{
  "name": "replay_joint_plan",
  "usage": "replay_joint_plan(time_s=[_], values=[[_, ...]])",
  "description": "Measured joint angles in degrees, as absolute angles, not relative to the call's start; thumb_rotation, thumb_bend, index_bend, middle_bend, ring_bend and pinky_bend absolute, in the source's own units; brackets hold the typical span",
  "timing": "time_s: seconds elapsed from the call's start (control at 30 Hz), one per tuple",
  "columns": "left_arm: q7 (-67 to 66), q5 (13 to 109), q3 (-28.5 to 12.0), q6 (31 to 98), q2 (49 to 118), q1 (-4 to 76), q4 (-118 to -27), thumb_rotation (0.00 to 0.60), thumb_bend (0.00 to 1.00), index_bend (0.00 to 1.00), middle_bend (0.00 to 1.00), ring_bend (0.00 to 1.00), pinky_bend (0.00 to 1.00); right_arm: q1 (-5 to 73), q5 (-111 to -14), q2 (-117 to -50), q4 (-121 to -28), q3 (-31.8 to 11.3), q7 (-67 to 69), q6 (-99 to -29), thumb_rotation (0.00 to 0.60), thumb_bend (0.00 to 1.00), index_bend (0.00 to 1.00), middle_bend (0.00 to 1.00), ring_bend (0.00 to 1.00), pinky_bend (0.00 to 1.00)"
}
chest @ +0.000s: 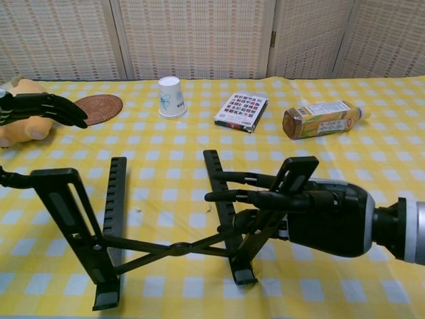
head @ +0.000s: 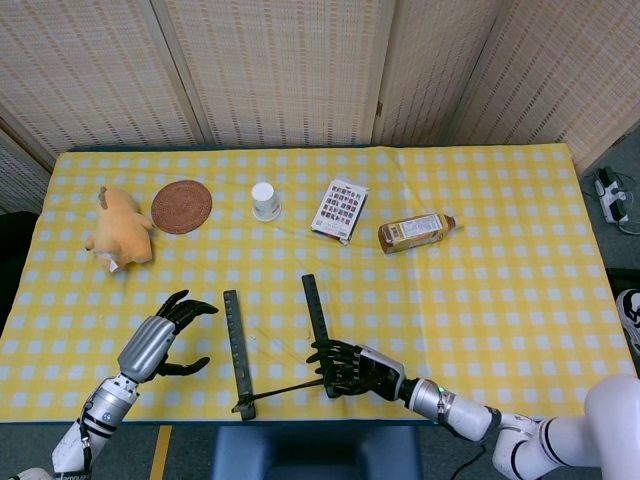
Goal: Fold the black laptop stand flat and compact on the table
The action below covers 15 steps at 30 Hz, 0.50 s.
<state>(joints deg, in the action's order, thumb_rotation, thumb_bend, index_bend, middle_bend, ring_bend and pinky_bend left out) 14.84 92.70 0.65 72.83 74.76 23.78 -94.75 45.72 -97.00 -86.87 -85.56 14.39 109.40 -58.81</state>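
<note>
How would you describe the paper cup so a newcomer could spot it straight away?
Start at the far half of the yellow checked table, where a row of small things lies. The paper cup stands there upside down, between the round woven coaster and the colourful flat packet. It is the only white thing in the row, and the only one standing tall.
</note>
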Motion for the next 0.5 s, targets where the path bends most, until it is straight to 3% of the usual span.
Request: replay_joint_plan(time_s=[0.23,0.5], values=[[15.02,92.36,0.27,72.58,74.38,24.0,-94.43,0.6,0.27,0.25,0.28,0.21,0.08,44.63,-97.06,-86.23,-85.8,13.5,105.38,-60.66,0.6,0.25,0.14,0.23,0.27,0.13],[16.28,92.8,0.77,71.94,72.87,24.22,-94.41,0.6,0.27,0.24,0.28,0.2,0.07,44.13,-97.78,-85.44,-87.27,11.63,98.38,-62.42,0.6,0.25,0.03,0.19,0.23,0.08]])
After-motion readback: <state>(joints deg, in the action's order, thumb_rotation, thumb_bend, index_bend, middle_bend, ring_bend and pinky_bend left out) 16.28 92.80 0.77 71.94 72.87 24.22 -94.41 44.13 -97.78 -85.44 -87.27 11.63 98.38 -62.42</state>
